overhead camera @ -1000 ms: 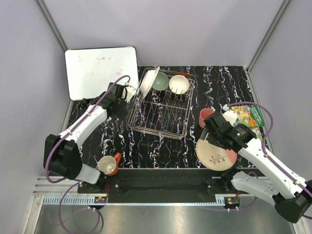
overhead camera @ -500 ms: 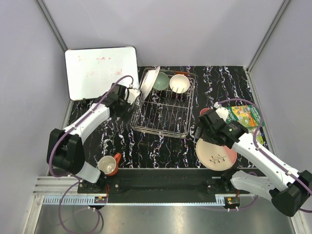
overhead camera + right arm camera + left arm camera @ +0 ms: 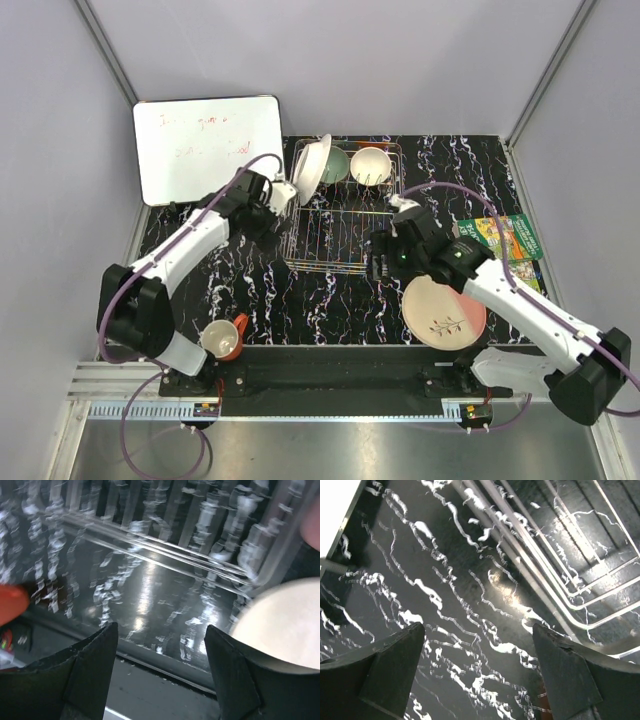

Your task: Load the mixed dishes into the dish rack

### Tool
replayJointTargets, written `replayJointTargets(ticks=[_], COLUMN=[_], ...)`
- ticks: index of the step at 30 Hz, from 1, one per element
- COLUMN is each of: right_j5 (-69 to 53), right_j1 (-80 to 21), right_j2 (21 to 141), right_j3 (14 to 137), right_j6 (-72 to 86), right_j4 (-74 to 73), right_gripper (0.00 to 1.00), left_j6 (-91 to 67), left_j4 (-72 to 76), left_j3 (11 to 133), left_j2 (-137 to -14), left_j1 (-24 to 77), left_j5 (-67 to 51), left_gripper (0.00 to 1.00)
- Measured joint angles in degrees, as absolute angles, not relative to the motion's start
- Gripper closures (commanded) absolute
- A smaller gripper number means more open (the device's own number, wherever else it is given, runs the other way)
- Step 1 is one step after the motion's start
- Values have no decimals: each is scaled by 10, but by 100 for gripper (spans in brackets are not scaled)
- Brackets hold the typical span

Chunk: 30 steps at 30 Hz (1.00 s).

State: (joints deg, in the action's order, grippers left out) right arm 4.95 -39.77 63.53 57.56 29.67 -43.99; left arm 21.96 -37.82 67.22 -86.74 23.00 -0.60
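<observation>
Top external view: dish rack holds white plate, mint bowl, cream bowl. Left claw hangs beside its left edge, right claw at its near right corner, both wide open, empty. Orange mug and twig plate sit outside on the surface; next move's probably grabbing one.

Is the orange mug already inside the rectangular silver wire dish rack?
No, the orange mug stands on the black marbled table at its near edge, well apart from the silver wire dish rack.
</observation>
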Motion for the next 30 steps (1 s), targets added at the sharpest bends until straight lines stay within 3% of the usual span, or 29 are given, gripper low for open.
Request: replayJointTargets(ticks=[11, 19, 30], right_j5=[-141, -236, -302], right_j1=[-506, -576, -616], right_j2=[825, 994, 1099], right_j3=[700, 849, 1023], right_j6=[139, 50, -32], right_j4=[-343, -326, -366], right_gripper=[18, 19, 20], left_j6=[202, 196, 156], left_j4=[-444, -450, -422], left_j3=[842, 765, 737], left_j2=[-760, -720, -771], left_j1=[68, 11, 2], left_j5=[-59, -89, -106], left_gripper=[1, 1, 1])
